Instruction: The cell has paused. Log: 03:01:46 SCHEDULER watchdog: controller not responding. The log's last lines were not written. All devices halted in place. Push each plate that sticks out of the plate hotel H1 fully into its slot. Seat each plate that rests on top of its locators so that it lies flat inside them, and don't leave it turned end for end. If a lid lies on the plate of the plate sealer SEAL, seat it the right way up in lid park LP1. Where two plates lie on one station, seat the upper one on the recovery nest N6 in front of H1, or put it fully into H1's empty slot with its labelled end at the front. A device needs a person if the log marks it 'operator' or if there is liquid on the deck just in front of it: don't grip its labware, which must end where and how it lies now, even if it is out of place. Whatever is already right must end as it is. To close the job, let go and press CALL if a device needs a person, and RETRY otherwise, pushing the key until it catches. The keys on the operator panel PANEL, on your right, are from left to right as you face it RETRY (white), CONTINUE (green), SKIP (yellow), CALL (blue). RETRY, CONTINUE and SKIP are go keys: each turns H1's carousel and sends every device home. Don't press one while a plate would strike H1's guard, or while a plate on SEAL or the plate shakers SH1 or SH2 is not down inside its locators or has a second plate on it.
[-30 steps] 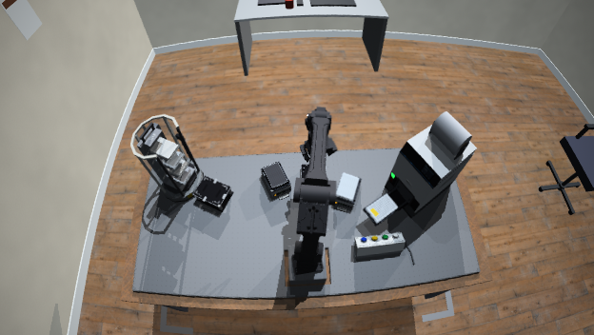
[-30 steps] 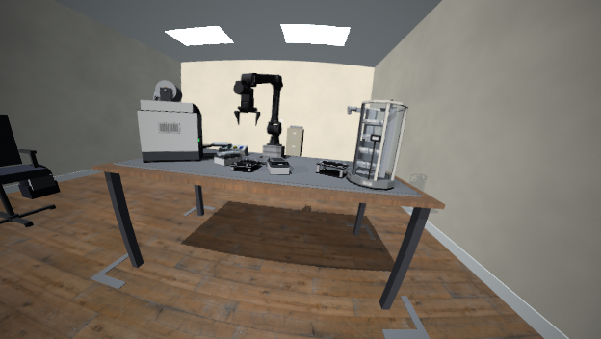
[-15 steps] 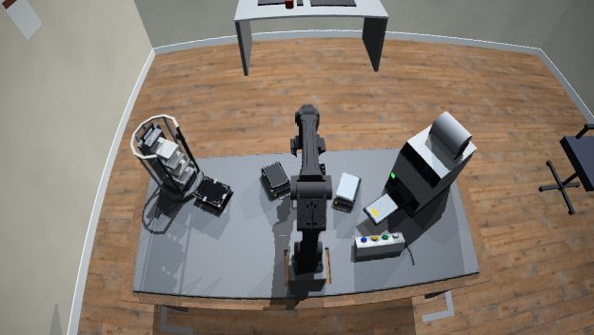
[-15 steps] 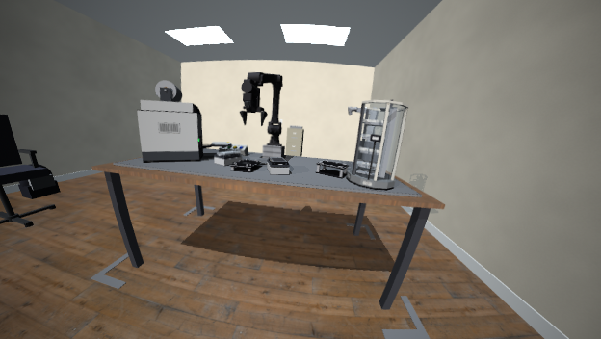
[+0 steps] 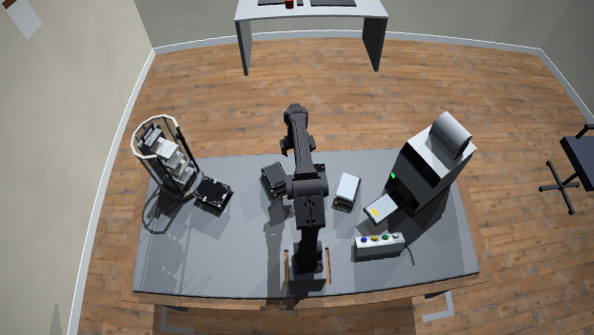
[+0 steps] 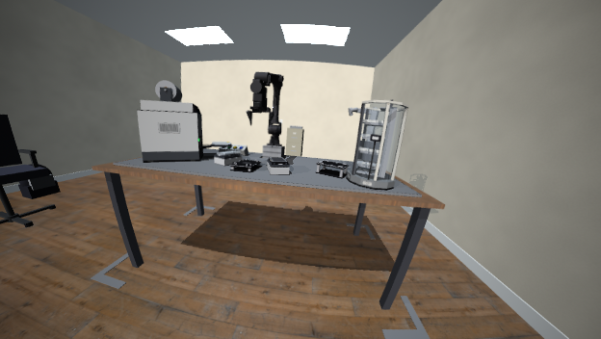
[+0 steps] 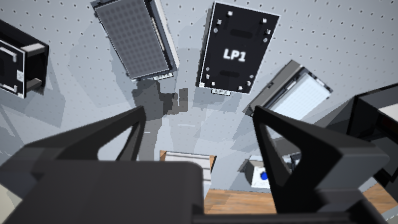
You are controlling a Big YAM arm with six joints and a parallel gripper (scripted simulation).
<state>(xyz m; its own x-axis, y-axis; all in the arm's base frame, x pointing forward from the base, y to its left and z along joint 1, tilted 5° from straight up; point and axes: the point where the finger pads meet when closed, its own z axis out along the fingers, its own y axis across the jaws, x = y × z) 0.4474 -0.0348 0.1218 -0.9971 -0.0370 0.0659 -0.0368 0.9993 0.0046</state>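
Note:
My gripper [image 7: 199,111] [image 6: 250,117] is open and empty, high above the middle of the deck. Straight below it lies the black lid park LP1 [image 7: 237,50], with nothing on it. To one side a shaker carries a dark gridded plate [image 7: 134,40] [image 5: 274,177]; to the other a shaker carries a pale plate [image 7: 302,96] [image 5: 347,187]. The sealer SEAL [image 5: 430,164] [image 6: 169,134] has a pale plate with a yellow patch [image 5: 381,208] on its tray. The plate hotel H1 [image 5: 162,154] [image 6: 378,144] stands at the deck's left end, with the black nest N6 [image 5: 213,192] [image 7: 12,65] in front.
The operator panel [image 5: 379,245] with its four coloured keys sits in front of the sealer; its blue key [image 7: 263,176] shows in the wrist view. My arm's base [image 5: 306,268] stands at the deck's front edge. A second table [image 5: 309,19] stands behind.

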